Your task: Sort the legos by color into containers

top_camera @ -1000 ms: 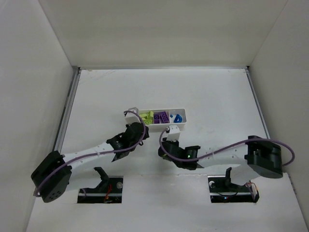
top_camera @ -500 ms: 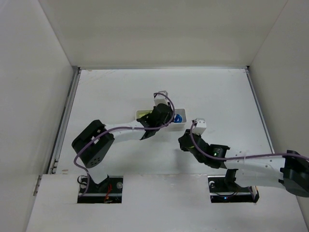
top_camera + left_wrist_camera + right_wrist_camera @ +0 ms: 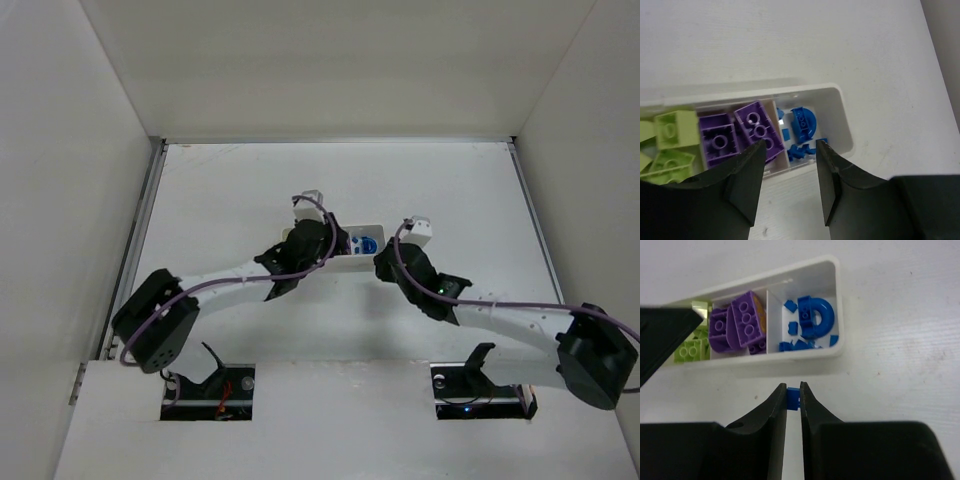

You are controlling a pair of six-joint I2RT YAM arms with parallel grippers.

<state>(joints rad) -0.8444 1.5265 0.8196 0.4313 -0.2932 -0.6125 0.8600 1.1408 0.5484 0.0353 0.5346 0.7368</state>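
Right wrist view: a tiny blue lego (image 3: 793, 393) sits clenched in your right jaws, just short of the blue end of the white tray (image 3: 838, 305), that arm having swung back toward it. Your left jaws, now over the tray's middle, have just parted and hold nothing, so one brick looks delivered. Yellow-green legos (image 3: 690, 351), purple legos (image 3: 740, 325) and blue pieces (image 3: 812, 317) each keep their own compartment.

White-black arms (image 3: 230, 283), seemingly purple cables (image 3: 513, 305)

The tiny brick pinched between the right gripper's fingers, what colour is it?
Blue. The brick shows best in the right wrist view.
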